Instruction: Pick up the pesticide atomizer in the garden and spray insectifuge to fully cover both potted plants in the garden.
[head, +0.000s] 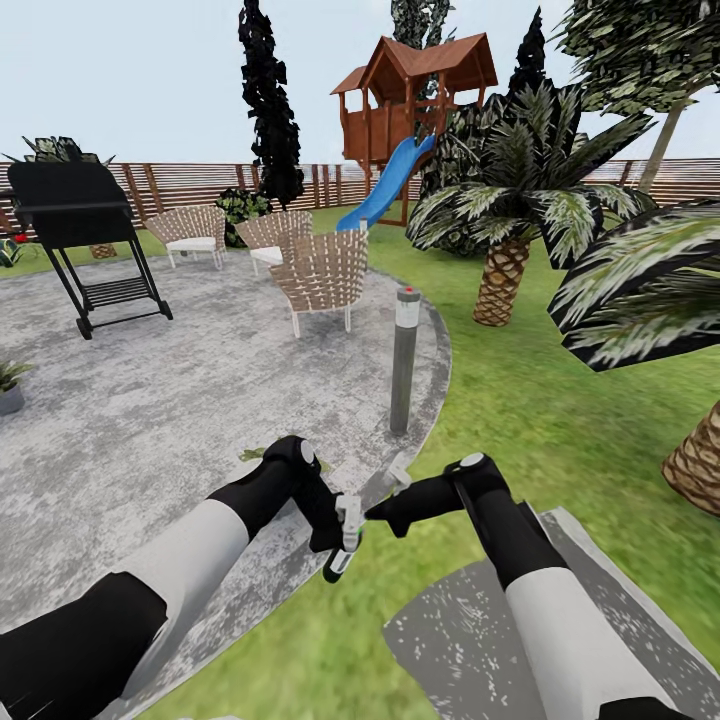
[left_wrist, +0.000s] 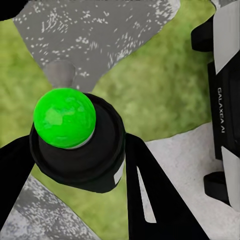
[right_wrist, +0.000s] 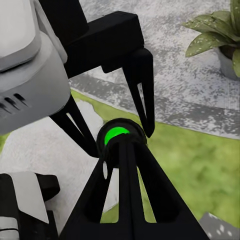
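Low over the patio (head: 150, 420) edge, the left gripper (head: 342, 545) clamps what looks like the atomizer (left_wrist: 65, 117), with the right gripper (head: 392, 478) just beside it, fingers closed. One potted plant (head: 10, 385) sits far left, another (right_wrist: 220, 37) near the grippers.

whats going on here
The robot stands at the edge of the garden's paved patio. Its left gripper closes around a small dark, green-tipped object, apparently the pesticide atomizer, with the right gripper right beside it. One potted plant sits close by; no spraying is visible.
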